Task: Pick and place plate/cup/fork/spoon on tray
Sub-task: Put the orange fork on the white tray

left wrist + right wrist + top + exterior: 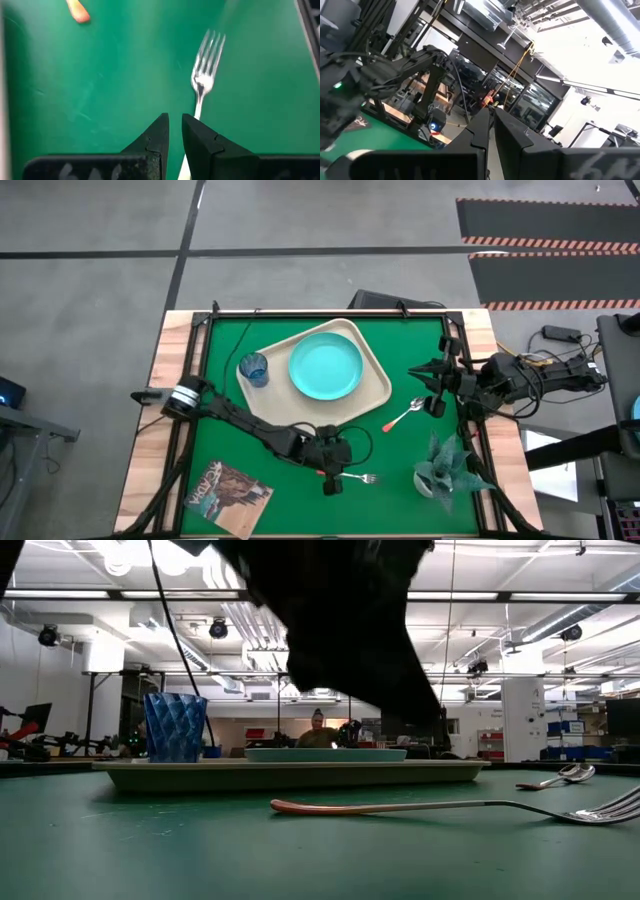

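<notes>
Left gripper [331, 476] over fork [358, 477] handle near desk's front edge, fingers almost closed, grasp unconfirmed (tines toward right edge). Right gripper [432, 387] idle, fingers together, empty.

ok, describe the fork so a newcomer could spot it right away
Start at the beige tray on the green mat. Off the tray, near the mat's front edge, the fork lies flat right beside the left pincer. Unlike the spoon lying nearer the right pincer, it ends in tines, not an oval bowl.
</notes>
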